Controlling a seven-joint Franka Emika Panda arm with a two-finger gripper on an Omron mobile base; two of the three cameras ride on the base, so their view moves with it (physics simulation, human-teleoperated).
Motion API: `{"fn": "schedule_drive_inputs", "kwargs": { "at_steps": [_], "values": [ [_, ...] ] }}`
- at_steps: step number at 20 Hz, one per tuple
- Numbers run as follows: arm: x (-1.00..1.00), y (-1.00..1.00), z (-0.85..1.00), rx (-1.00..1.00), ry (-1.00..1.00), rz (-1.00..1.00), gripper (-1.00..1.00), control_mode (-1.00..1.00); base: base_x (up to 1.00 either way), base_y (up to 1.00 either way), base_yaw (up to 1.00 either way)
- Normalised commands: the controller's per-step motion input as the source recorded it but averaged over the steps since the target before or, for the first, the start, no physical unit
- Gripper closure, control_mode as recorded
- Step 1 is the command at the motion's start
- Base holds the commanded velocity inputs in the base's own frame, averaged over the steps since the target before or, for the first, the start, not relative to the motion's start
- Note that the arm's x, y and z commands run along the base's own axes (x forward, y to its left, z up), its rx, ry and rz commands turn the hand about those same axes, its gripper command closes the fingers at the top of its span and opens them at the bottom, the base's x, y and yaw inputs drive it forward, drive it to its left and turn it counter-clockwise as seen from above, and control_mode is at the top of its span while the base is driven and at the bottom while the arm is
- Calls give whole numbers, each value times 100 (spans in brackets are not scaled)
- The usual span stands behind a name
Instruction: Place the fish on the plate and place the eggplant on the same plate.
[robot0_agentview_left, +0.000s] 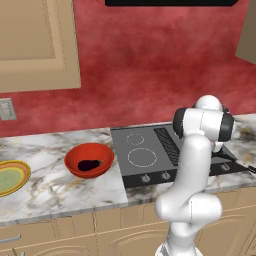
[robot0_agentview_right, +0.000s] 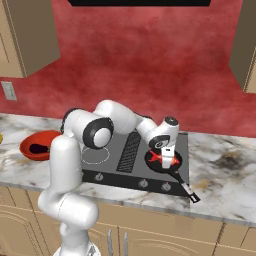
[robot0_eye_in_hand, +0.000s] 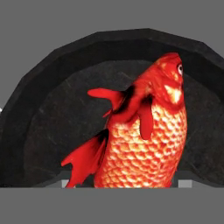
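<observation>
Lying in a small black round frying pan (robot0_agentview_right: 165, 163), the red-orange scaly toy fish (robot0_agentview_right: 164, 159) with its fanned tail fin is the thing to pick up first. The pan sits on the right side of a dark flat stovetop (robot0_agentview_right: 131, 152), its long handle pointing toward the front edge of the counter. The white arm's two-finger gripper (robot0_agentview_right: 167, 152) hangs just above the fish, pointing down at it. In the hand view the fish (robot0_eye_in_hand: 146, 131) looms very close, head toward the pan's far rim, tail nearest the camera; the fingertips are not clearly visible there, so I cannot tell how wide the pincer stands or whether it grips anything. Left of the stovetop, on the white marbled counter (robot0_agentview_left: 55, 182), sits a deep red-orange bowl (robot0_agentview_left: 89, 160) holding the small dark purple glossy eggplant (robot0_agentview_left: 89, 163). Further left of the stovetop, beyond the bowl, lies the round flat plate with yellow-orange rings and a pale green centre (robot0_agentview_left: 12, 176), cut off by the picture edge. The step in hand appears to be grasping the fish. To do it well, the fingers should probably straddle the thick middle of the body, not the thin fins, and close firmly. Lifting should likely go straight up to clear the pan's rim before the long carry past the bowl to the plate.
</observation>
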Motion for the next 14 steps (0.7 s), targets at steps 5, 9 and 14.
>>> {"fn": "schedule_drive_inputs", "kwargs": {
  "at_steps": [5, 9, 14],
  "values": [
    [0, 6, -35, 0, 0, 0, 100, -100, 0, 0, 0],
    [-3, 3, -1, 1, 2, -1, 100, -100, 0, 0, 0],
    [-8, 4, 21, 1, 4, -7, 100, -100, 0, 0, 0]
  ]
}}
